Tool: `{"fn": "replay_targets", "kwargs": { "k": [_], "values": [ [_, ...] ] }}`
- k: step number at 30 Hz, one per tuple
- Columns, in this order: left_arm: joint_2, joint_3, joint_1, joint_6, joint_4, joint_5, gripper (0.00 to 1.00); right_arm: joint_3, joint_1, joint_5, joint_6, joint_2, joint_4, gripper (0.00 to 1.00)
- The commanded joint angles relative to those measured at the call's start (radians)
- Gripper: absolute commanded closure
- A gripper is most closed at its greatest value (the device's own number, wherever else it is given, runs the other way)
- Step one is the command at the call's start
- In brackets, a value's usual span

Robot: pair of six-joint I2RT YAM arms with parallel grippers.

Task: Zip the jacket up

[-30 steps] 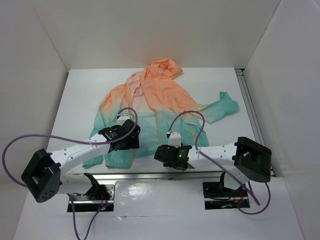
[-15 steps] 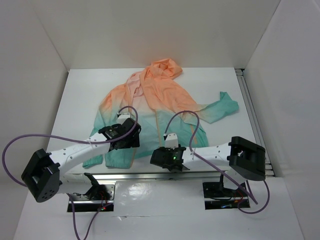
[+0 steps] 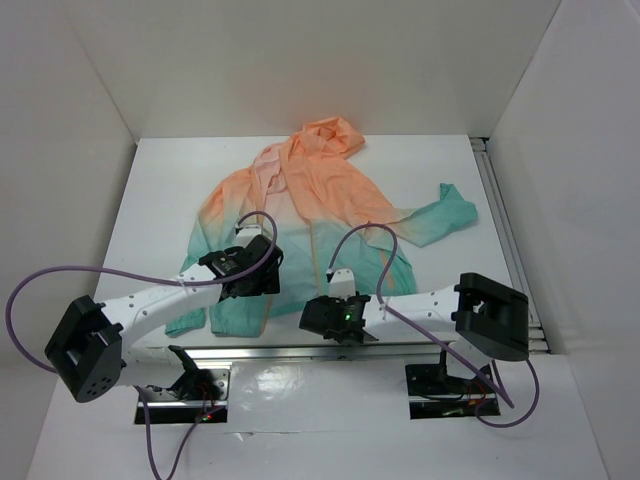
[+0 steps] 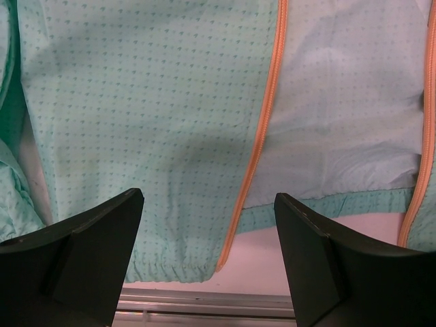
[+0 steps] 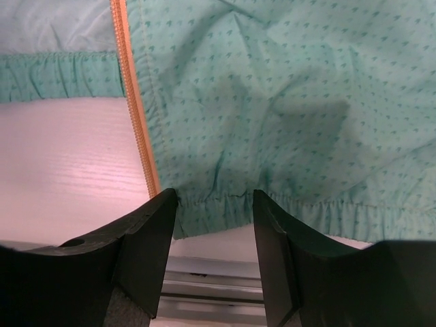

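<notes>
The jacket [image 3: 320, 205] lies spread on the table [image 3: 160, 190], hood at the far end, teal hem toward both arms, front unzipped. The left gripper [image 4: 208, 197] hangs over the hem with its fingers [image 4: 82, 252] spread wide and nothing between them — released. Ahead of it, running away from the gap between the fingertips, is one orange zipper tape [image 4: 264, 109] that ends at the hem. A second tape [image 4: 426, 102] runs well off to the right, past the right finger, with paler lining between the two. The right gripper [image 5: 214, 194] sits low at the hem's gathered edge, its fingers parted by a narrower gap and gripping nothing; whether they touch the cloth I cannot tell. An orange tape edge [image 5: 134, 116] runs just ahead of its left finger — bare table to the left of that, teal fabric ahead and to the right. A metal rail [image 5: 204, 286] shows beneath its fingertips.
</notes>
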State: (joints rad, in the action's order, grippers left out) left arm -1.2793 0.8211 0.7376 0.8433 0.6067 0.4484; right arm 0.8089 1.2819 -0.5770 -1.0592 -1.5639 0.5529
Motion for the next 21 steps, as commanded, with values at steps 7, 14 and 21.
{"fn": "replay_targets", "kwargs": {
  "k": [7, 14, 21],
  "values": [
    [-0.005, 0.043, 0.005, 0.022, 0.022, 0.016, 0.09, 0.009, 0.031, 0.077, -0.094, -0.117, -0.010, 0.48],
    [0.005, 0.033, 0.005, 0.022, 0.031, 0.016, 0.09, 0.009, 0.040, 0.101, -0.105, -0.145, -0.041, 0.81],
    [0.005, 0.033, 0.005, 0.022, 0.031, 0.016, 0.09, 0.018, 0.050, 0.092, -0.104, -0.166, -0.050, 0.86]
  ]
}}
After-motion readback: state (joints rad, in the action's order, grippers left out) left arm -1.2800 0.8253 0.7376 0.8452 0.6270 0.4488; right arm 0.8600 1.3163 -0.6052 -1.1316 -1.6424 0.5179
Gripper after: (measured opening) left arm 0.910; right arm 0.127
